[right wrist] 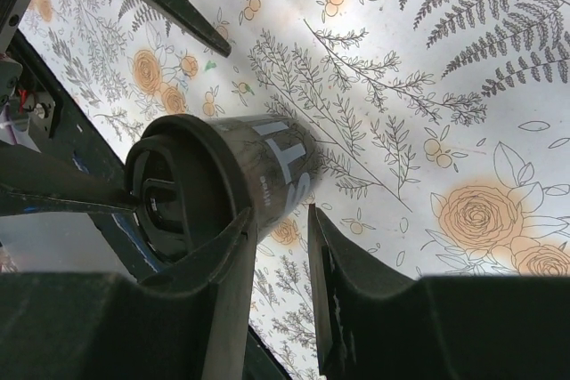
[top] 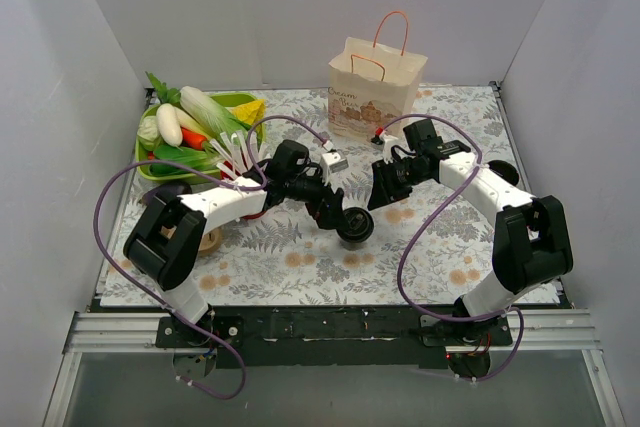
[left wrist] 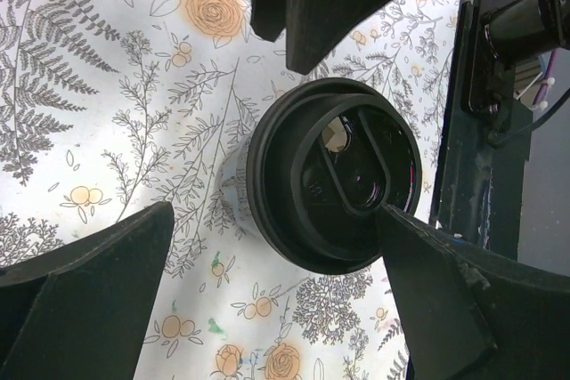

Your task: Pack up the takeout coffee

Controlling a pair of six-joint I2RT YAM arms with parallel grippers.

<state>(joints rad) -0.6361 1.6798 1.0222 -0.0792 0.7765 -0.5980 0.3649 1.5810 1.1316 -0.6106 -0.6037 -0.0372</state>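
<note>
White walls (top: 250, 7) close in the table (top: 300, 267) on three sides. Its cloth is pale, printed with grey ferns and orange roses, and a black rail (top: 330, 325) runs along the six o'clock edge. At ten o'clock a green tray (top: 232, 100) holds vegetables (top: 190, 117). The left end effector (top: 340, 217) reaches to mid-table, released, with its jaws spread wide to either side of the coffee (top: 354, 225). In its wrist view one fingertip (left wrist: 401, 229) meets the lid's rim. The coffee stands upright on the cloth, just off centre toward five o'clock, with its lid on. At twelve o'clock, near the back wall, stands a paper bag (top: 375, 87) with orange handles. The right end effector (top: 384, 187) hangs at one o'clock of the coffee. Its jaws are narrowly apart with nothing between them, and the coffee is just beside one finger (right wrist: 227, 264).
</note>
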